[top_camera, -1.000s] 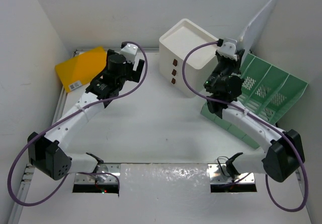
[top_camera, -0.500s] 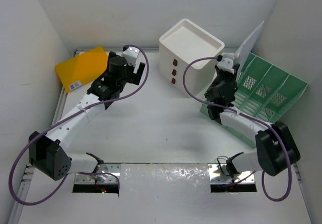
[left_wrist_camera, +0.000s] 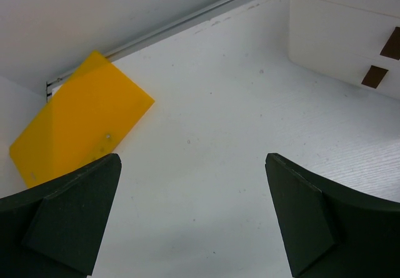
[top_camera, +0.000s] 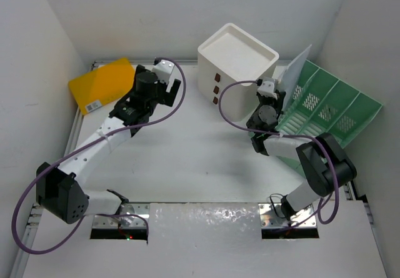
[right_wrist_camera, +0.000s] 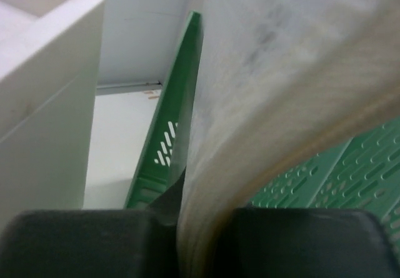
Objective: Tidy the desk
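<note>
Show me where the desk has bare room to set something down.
Widest bare patch: the middle of the desk, in front of the drawer box. A smaller one: between the yellow folder and that box, under the open left gripper. Crowded on the right: the right gripper holds a sheet at the green rack, beside the box.
</note>
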You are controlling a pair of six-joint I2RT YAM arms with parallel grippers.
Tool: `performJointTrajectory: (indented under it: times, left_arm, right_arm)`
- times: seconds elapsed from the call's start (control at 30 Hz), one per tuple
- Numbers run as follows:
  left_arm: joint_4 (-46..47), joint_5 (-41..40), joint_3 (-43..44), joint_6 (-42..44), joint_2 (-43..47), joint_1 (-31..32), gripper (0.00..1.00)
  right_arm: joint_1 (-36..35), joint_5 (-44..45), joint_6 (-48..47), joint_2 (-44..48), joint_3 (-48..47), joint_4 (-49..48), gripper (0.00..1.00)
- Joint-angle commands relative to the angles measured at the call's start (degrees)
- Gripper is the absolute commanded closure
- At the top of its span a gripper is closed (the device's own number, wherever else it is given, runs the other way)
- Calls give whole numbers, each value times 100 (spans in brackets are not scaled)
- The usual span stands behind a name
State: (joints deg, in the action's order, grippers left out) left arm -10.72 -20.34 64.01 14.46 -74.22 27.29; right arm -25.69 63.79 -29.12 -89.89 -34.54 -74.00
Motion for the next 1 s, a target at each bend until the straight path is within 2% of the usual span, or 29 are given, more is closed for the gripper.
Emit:
performJointTrajectory:
  times: [0.0,0.03,0.07,0.13,0.2,0.23,0.27,0.3,0.33,0.37,0.4,0.43,0.5,0.53,0.57,0.6,0.63,0.7,0.73,0.8,0.97]
  left_arm:
    - [237,29,-11,118,13,4,0]
    - [185,65,-11,153,21,5,0]
    - [158,143,-46,215,21,-22,0]
    - [71,371,-107,268,21,-240,0]
    - [-17,1125,-169,286,-5,-652,0]
    - [-105,1407,-143,294,-31,-1220,0]
    - [-167,1862,-108,347,-180,-1539,0]
    - [-237,1989,-64,434,-285,-1812,0]
    - [-220,2007,6,722,-391,-2285,1]
    - [-168,1677,-2,899,-609,-2446,4]
    - [129,1291,-37,1144,-733,-2569,4]
    - [323,417,-177,1634,-1004,-2597,5]
    - [518,-318,-170,1998,-1400,-2710,5]
    - [344,-322,144,1973,-1829,-2824,6]
    - [82,35,391,1799,-2016,-3060,6]
    - [-417,639,637,1528,-2192,-3594,7]
    - [-570,1785,1144,890,-2542,-3869,9]
    - [-686,2766,1665,-25,-2834,-4570,12]
    - [-381,2955,1702,-300,-3009,-4731,12]
    - [-91,2975,1694,-697,-3107,-4917,12]
    - [369,2105,1939,-1226,-3643,-4935,11]
  right_arm:
    - [-15,353,547,6,70,-1787,88]
    - [-67,345,644,32,140,-1707,78]
    - [-146,301,706,146,202,-1471,55]
    - [-234,240,785,348,220,-1101,35]
    - [-365,73,1064,829,229,-233,19]
    - [-384,-198,1258,1050,220,197,16]
    - [-393,-392,1539,1287,211,1228,14]
    - [-401,-646,2168,1820,133,1795,10]
    - [-401,-1249,2400,2060,71,2349,9]
    - [-401,-1612,2585,2272,10,3155,8]
    - [-393,-1963,2718,2596,-113,3442,8]
    - [-393,-2698,2771,2703,-210,3975,8]
    - [-401,-3405,2877,2862,-596,4567,9]
    - [-410,-3713,2877,2854,-771,5196,9]
    - [-410,-4316,3051,2836,-1060,5489,9]
    - [-419,-4592,3192,2810,-1167,5701,9]
    - [-410,-4838,3263,2766,-1229,5947,10]
    - [-445,-5376,3456,2740,-1256,5993,12]
    - [-489,-5473,3518,2740,-1213,5985,13]
    - [-542,-5465,3536,2722,-1178,5967,14]
    - [-595,-5430,3633,2748,-1002,5949,14]
